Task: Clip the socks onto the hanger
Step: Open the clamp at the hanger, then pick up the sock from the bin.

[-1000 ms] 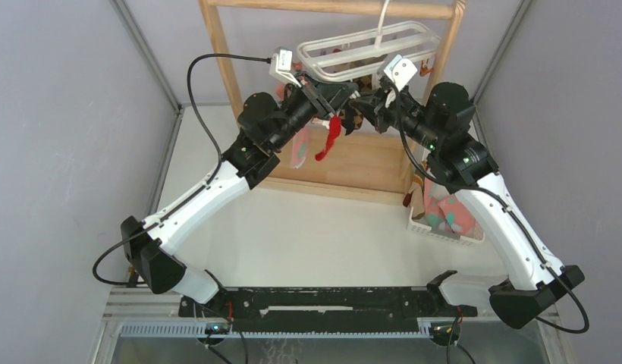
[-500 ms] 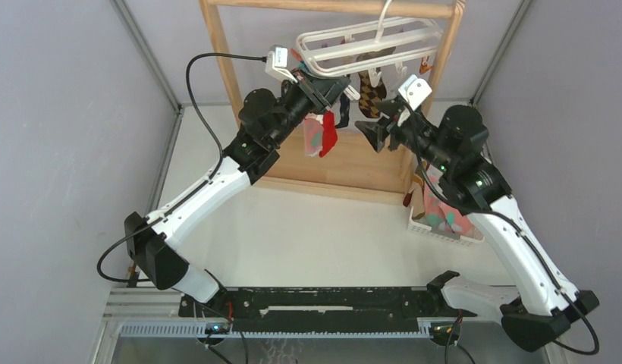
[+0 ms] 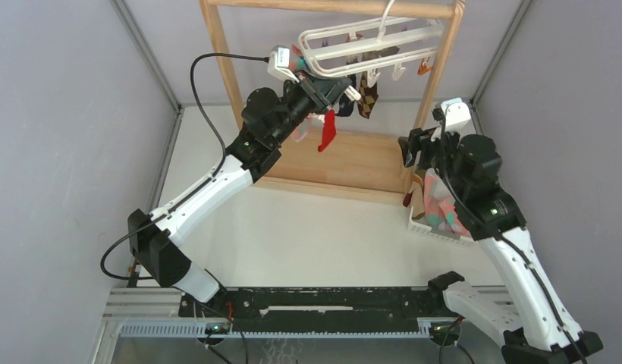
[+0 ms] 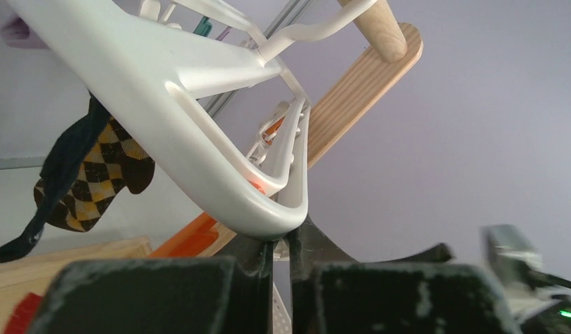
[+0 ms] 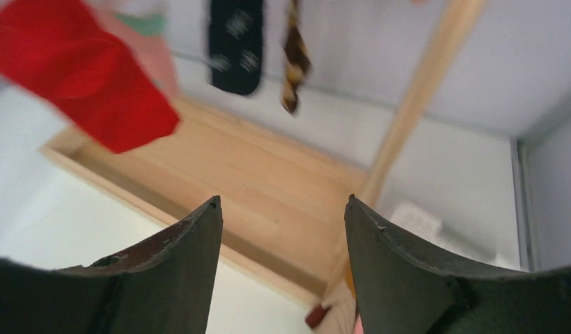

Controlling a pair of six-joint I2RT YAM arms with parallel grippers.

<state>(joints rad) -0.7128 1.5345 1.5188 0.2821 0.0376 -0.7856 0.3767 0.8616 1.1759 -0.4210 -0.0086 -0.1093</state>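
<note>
On the table (image 3: 293, 227), a rack (image 3: 353, 163) holds the hanger (image 3: 372, 43).

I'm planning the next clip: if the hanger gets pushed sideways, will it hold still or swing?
It would probably swing: the hanger hangs from the wooden rod by a single hook. The left pincer, shut on its rim, likely steadies it. The plastic frame looks stiff, so it should tilt whole rather than bend, and the checked sock would sway.

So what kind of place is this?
Likely a robotics test cell, not a home: plain grey walls enclose a white table, robot arms are bolted at its edge, and a wooden rack stands on it.
</note>
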